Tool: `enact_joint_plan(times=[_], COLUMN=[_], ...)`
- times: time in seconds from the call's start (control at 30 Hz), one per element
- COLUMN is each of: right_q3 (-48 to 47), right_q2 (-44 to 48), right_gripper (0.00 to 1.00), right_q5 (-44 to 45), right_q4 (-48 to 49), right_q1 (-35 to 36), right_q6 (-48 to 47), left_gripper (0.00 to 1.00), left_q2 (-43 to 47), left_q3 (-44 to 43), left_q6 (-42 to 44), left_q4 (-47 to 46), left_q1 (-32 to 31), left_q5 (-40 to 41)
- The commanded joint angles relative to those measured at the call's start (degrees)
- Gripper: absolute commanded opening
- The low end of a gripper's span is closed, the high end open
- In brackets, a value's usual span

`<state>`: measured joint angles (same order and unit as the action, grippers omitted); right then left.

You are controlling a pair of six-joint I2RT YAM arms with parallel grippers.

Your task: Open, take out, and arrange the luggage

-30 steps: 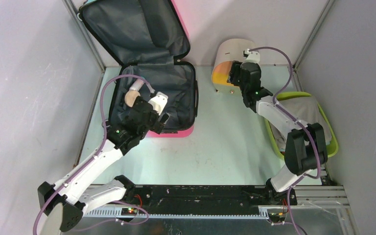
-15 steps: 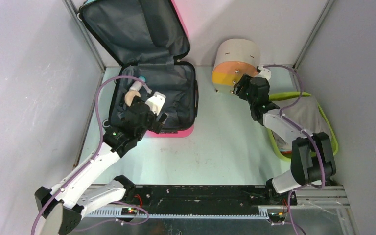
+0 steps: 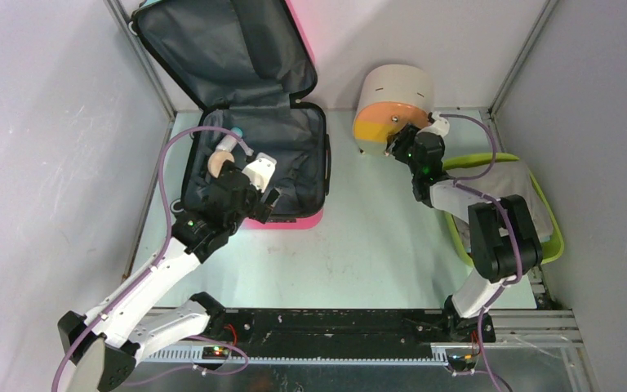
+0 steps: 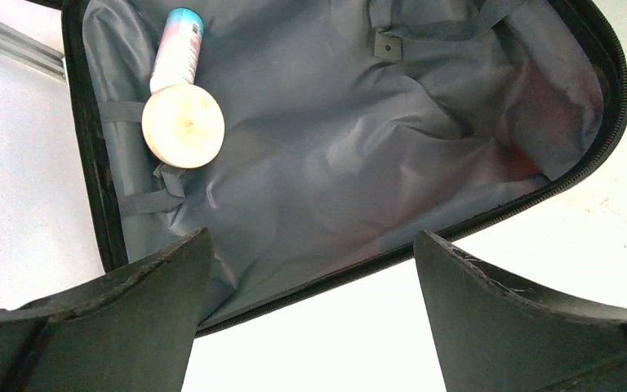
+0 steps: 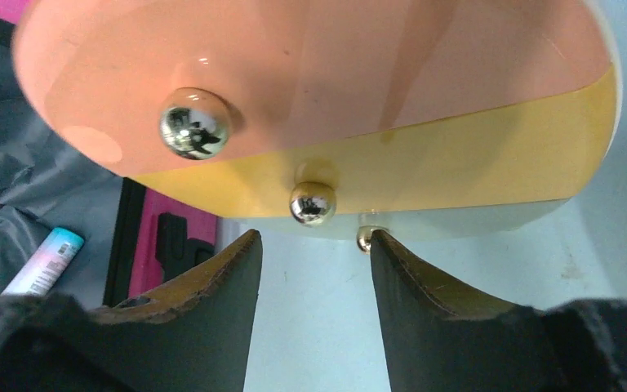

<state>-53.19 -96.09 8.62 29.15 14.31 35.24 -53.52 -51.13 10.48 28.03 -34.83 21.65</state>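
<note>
One suitcase (image 3: 204, 49), one cylinder (image 3: 392, 94), one tray (image 3: 551, 237), one tube (image 4: 177, 49), one disc (image 4: 184, 126).

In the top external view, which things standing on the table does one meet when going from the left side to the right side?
luggage, lying open → beige cylinder with an orange-yellow face → lime-green tray

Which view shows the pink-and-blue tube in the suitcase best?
Left wrist: the tube lies whole on the suitcase lining, next to a round beige disc. The right wrist catches only part of it at the frame's left edge; overhead it is small and shows little detail.
</note>
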Motion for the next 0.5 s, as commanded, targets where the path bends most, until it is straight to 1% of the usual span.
enact_joint_plan(times=[0.0, 0.27, 0.47], right_q3=[-2.14, -3.12, -5.09], right_q2=[-2.3, -4.59, -6.42], right_gripper=[0.54, 0.52, 0.5], right_q5=[-0.62, -1.11, -1.2], right_q4=[6.33, 8.62, 8.44], right_q1=[-0.43, -0.61, -1.05], right_q6=[0.63, 1.23, 1.6], left_gripper=[1.0, 1.0, 1.0], left_q2=[0.63, 0.47, 0.11], left_q3=[-1.67, -1.55, -1.66], left_q6=[-1.16, -0.94, -0.98], left_q4=[-0.29, -0.18, -0.24], left_q1=[-0.06, -0.06, -0.06], left_q5=[-0.82, -0.13, -0.62])
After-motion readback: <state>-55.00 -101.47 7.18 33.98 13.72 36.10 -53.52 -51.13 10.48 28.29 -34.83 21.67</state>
